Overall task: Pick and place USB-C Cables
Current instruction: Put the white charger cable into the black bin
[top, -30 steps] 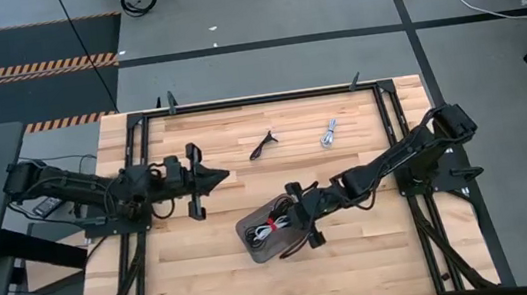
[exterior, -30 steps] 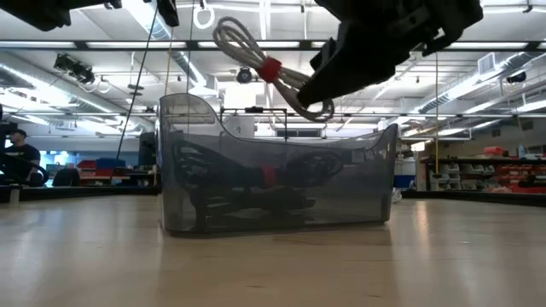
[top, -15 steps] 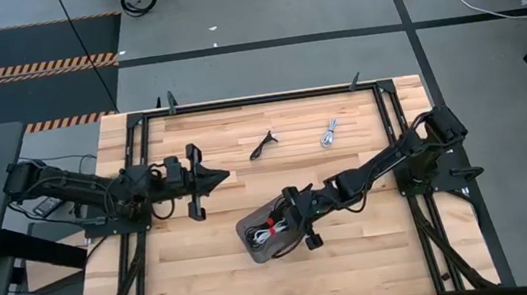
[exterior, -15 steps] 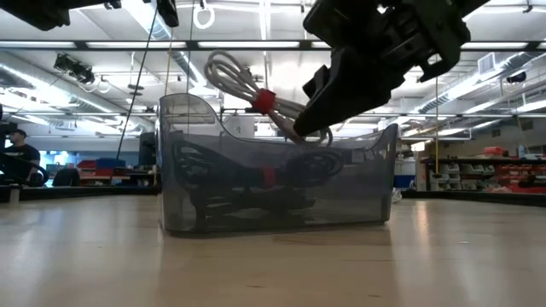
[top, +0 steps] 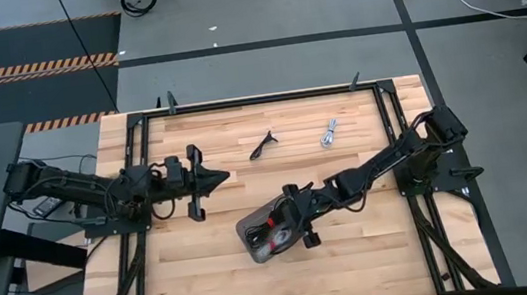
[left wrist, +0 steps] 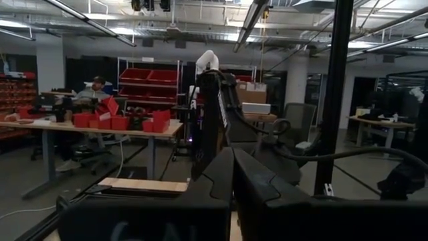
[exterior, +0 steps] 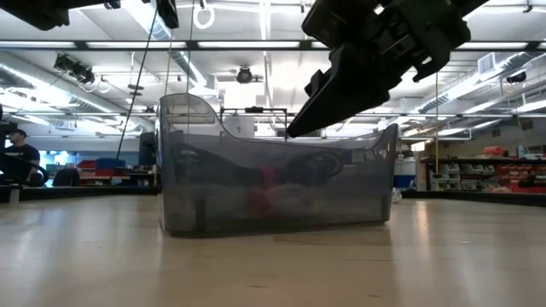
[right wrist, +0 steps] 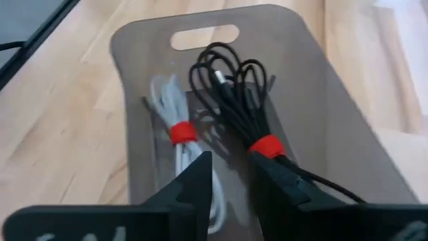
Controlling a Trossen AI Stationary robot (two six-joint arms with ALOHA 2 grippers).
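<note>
A grey see-through tray (top: 251, 247) (exterior: 213, 188) stands on the wooden table. In the right wrist view it holds a white cable bundle (right wrist: 179, 134) and a black cable bundle (right wrist: 241, 94); each lies flat on its floor and is tied with a red band. My right gripper (right wrist: 227, 161) (exterior: 294, 132) hovers open just above the tray (right wrist: 294, 60) and touches nothing. One more black cable (top: 261, 145) and a white-grey cable (top: 328, 133) lie on the table toward the far edge. My left gripper (top: 215, 179) waits shut at the table's left side.
A black metal frame (top: 258, 99) runs round the table's edges. Bare wood lies between the tray and the two loose cables, and along the near edge. The left arm (top: 128, 189) reaches in from the left. A person sits in the room beyond the table (exterior: 15, 158).
My right gripper came down toward the tray and shifted slightly toward the table's left, carrying the white cable bundle. It then let go, and the bundle dropped from above the rim to lie inside the tray beside the black one.
</note>
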